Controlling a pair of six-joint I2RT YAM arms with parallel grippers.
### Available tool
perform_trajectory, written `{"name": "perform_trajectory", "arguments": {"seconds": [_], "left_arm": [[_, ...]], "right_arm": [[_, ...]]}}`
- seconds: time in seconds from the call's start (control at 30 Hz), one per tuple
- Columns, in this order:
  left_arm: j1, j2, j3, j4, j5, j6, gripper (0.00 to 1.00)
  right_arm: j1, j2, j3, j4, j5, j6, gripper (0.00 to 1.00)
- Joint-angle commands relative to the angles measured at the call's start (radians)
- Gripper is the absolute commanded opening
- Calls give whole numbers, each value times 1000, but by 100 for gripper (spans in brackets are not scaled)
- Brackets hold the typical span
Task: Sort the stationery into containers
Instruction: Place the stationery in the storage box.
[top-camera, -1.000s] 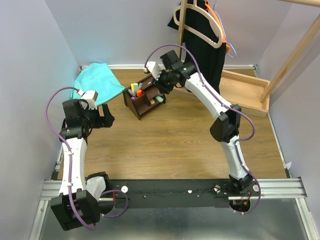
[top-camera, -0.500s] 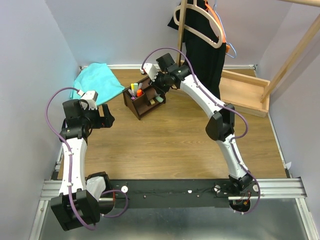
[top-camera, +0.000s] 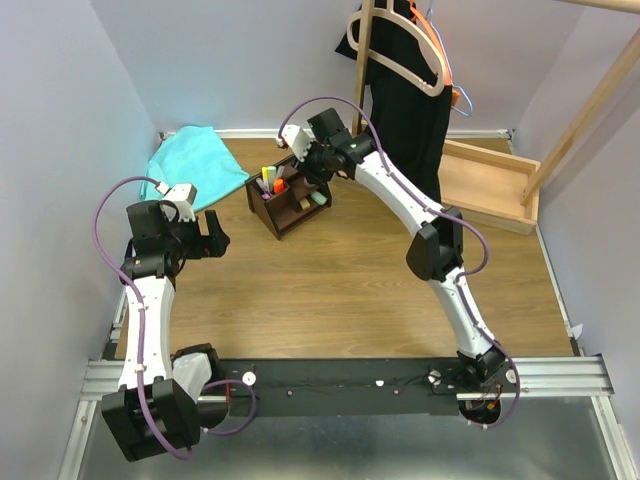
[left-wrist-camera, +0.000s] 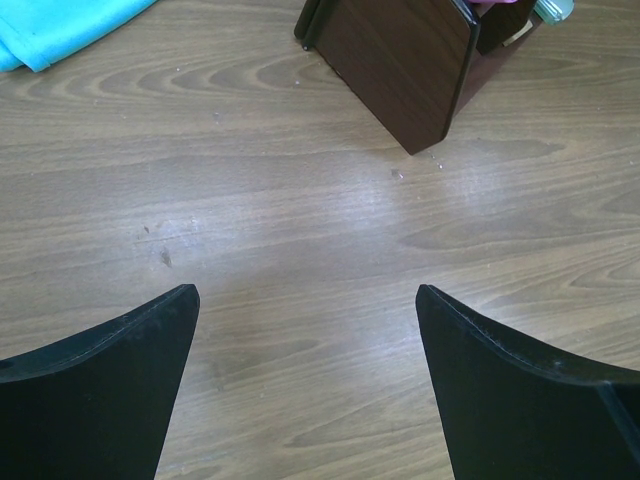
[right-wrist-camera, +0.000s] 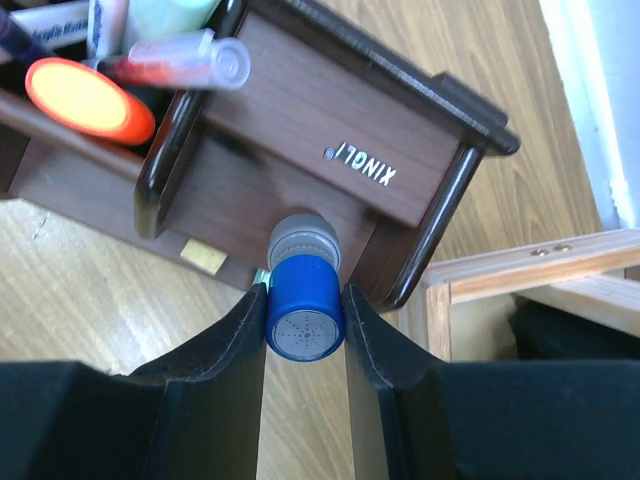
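The dark brown wooden organizer stands at the back middle of the table, with yellow and orange markers upright in it. In the right wrist view my right gripper is shut on the small blue cylinder with a grey cap, held just above the organizer's right-hand shelf. An orange marker and a clear-capped pen stick up from a slot. My right gripper also shows in the top view. My left gripper is open and empty over bare wood, the organizer's corner beyond it.
A turquoise cloth lies at the back left. A light wooden tray base with a clothes rack and black garment stands at the back right. Purple walls close in both sides.
My right arm has moved slightly left, keeping the gripper at the organizer's right side. The left arm has barely moved.
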Motion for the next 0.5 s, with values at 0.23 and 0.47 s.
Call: {"name": "perform_trajectory", "arguments": {"seconds": [0.23, 0.47], "left_arm": [[7, 5, -15, 16, 16, -7, 99], [7, 5, -18, 16, 18, -8, 99]], "right_arm": [[19, 48, 37, 75, 41, 4, 43], [21, 33, 23, 120, 60, 19, 64]]}}
